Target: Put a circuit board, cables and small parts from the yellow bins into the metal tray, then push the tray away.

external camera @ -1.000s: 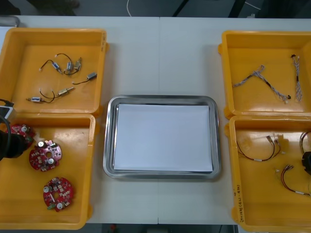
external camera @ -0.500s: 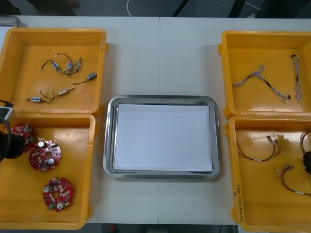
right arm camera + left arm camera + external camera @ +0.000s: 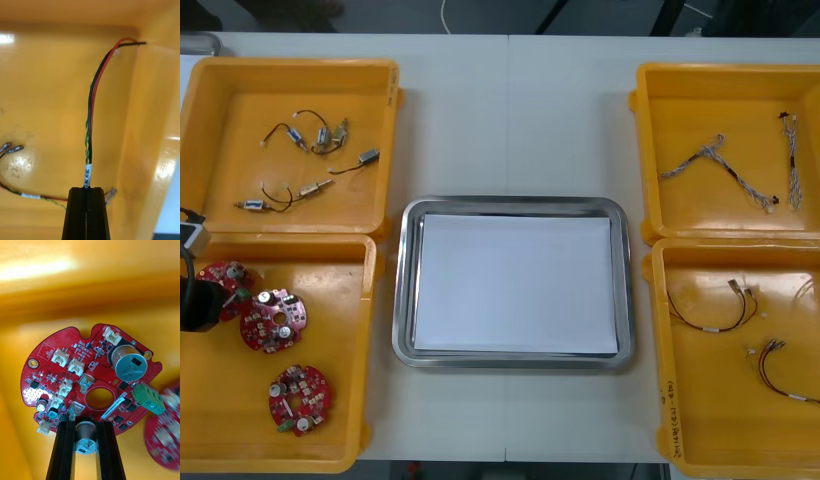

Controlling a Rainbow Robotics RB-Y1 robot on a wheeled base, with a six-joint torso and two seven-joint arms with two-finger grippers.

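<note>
Left gripper [image 3: 86, 423]: jaws clamped on a small metal can at the rim of a circuit board [image 3: 93, 380], so they stand apart by the can's width. The board's flat face runs on beyond the fingertips. The front view places it at the outer edge of the near left bin [image 3: 340, 420], with a second board [image 3: 273, 320] just beside it on the tray side. Right gripper [image 3: 86, 190]: jaws together, pinching a cable [image 3: 91, 112] at its white label. The cable's long axis leads straight out from the tips, along the wall of a yellow bin [image 3: 45, 93]. Tray [image 3: 408, 300]: white inside, nothing in it, between the bins, toward the robot's right from the held board. Judgement: the left arm must lift the board over the inner bin wall, then carry it right.
</note>
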